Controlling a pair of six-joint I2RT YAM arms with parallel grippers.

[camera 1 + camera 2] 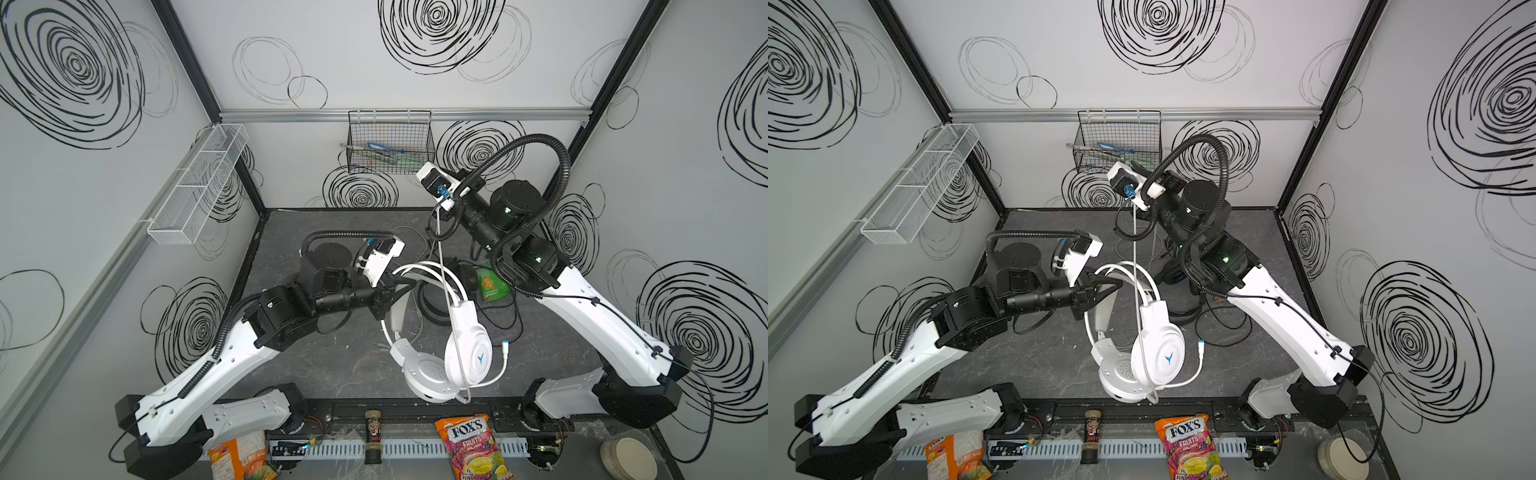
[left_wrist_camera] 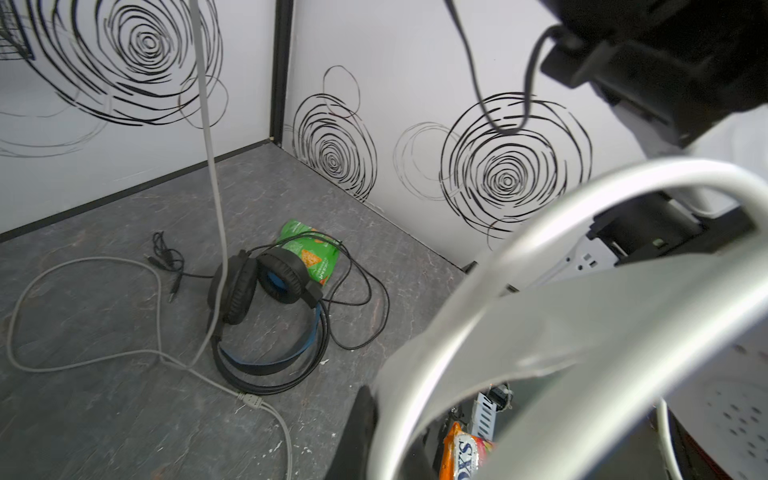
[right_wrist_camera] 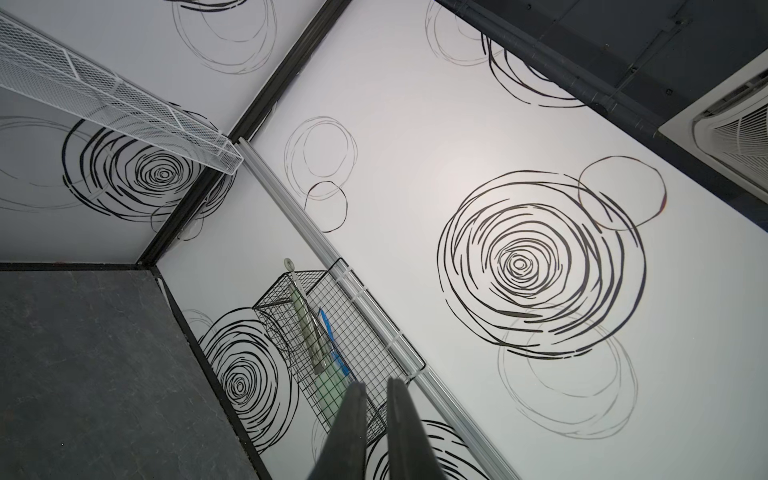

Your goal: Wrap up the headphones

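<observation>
**Kid:** Where are the white headphones [image 1: 468, 353]?

**Me:** Up in the air over the bench [image 1: 332, 361], near the middle of its front edge. My left hand [image 1: 1117, 286] is clamped tight on the headband. The two ear cups hang down below it, and one shows a blue Y.

**Kid:** And your right hand?

**Me:** My right hand [image 3: 376, 382] is up high by the back edge, pointing at the black wire basket [image 3: 357, 316] on the wall. Its two fingers [image 3: 353, 419] stand a little apart, and I see nothing between them.

**Kid:** What about the white cable [image 1: 443, 257]?

**Me:** It hangs straight down from just beside my right hand, past the white headband. I cannot tell what holds it up there. More of it lies in loose loops on the bench, toward the back edge. The headphones' microphone arm, with a blue tip [image 1: 505, 345], curls out beside the ear cup with the Y.

**Kid:** Where are the black headphones [image 2: 286, 274]?

**Me:** Lying on the bench, a bit right of the middle. The headband is blue on the inside. Their thin black cable [image 2: 164, 251] lies loose around them, and a green snack bag [image 2: 305, 249] sits just beside one ear cup.
</observation>
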